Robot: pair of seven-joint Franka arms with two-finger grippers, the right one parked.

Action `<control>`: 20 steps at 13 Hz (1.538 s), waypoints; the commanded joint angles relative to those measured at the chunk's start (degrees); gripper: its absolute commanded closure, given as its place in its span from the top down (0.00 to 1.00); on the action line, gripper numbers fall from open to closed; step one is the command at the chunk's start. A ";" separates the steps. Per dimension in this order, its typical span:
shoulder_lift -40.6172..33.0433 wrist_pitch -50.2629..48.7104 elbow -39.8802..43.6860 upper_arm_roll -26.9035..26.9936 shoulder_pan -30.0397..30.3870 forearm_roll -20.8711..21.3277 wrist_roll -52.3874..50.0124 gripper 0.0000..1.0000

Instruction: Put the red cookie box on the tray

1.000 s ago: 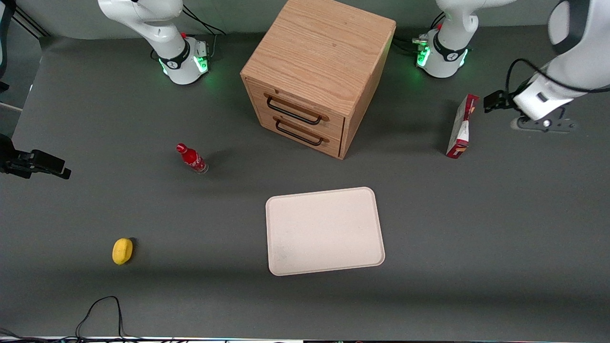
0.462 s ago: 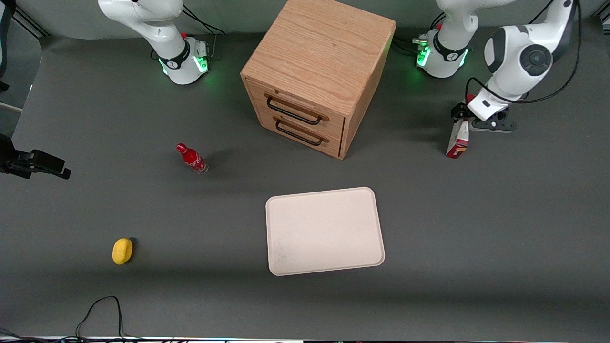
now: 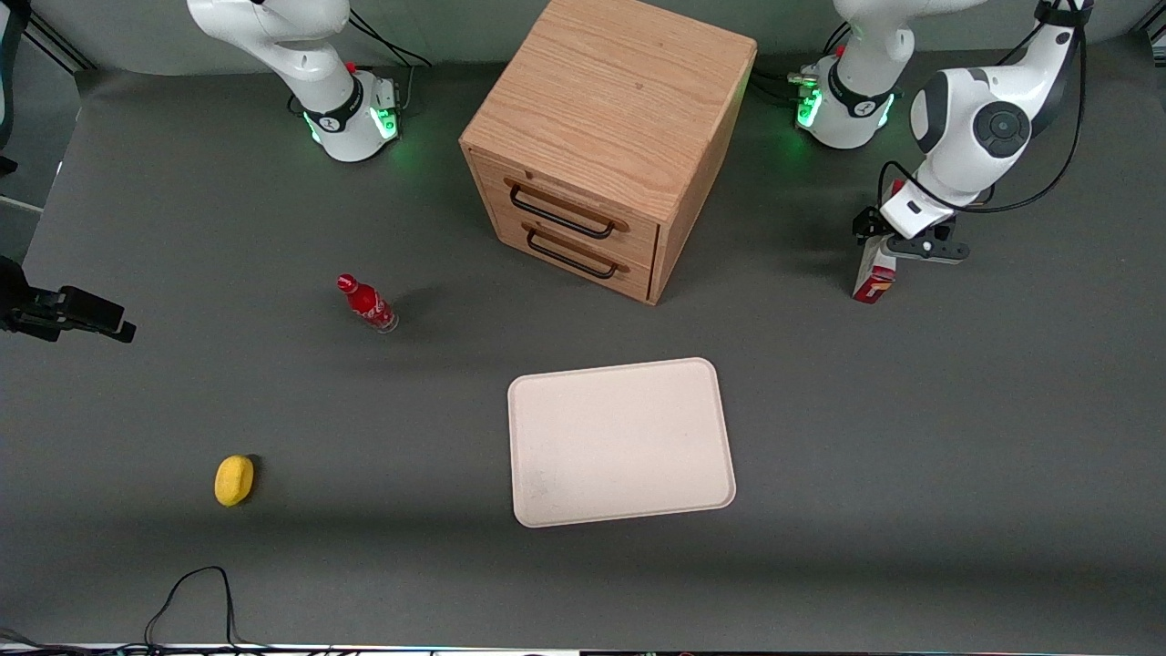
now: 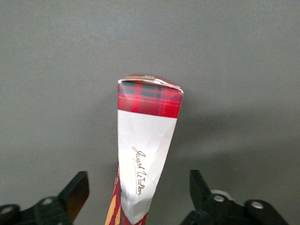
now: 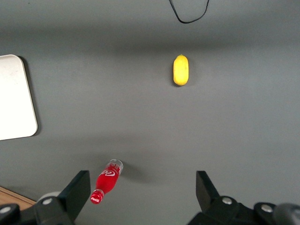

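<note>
Red cookie box [image 3: 876, 271] is standing on a narrow edge on the tabletop [image 3: 911, 437], toward the working arm's end, well apart from the tray [image 3: 621, 441] and farther from the front camera than it. Tool [image 3: 885, 239] is hovering directly over the box's upper end, its fingers [image 4: 75, 193] spreading wide to either side of the box, with clear gaps showing between each finger and the cardboard in the wrist view; no contact is being made. Box's white side panel [image 4: 143, 159] is facing the wrist camera, with a tartan band at its end. Tray is lying flat, nearer the front camera than the wooden drawer cabinet [image 3: 608, 137]. Small red bottle [image 3: 366, 303] and yellow object [image 3: 234, 479] are sitting toward the parked arm's end.
</note>
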 commanded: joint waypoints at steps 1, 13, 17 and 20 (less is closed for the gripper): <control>-2.84 3.11 -4.67 -0.16 0.42 0.45 2.85 0.18; 0.84 -22.08 18.83 -0.16 -0.99 -0.60 2.15 0.00; 11.20 -34.74 42.20 0.11 -4.23 -0.69 -2.41 0.00; 20.86 -46.69 63.72 0.10 -8.01 -0.69 -8.20 0.00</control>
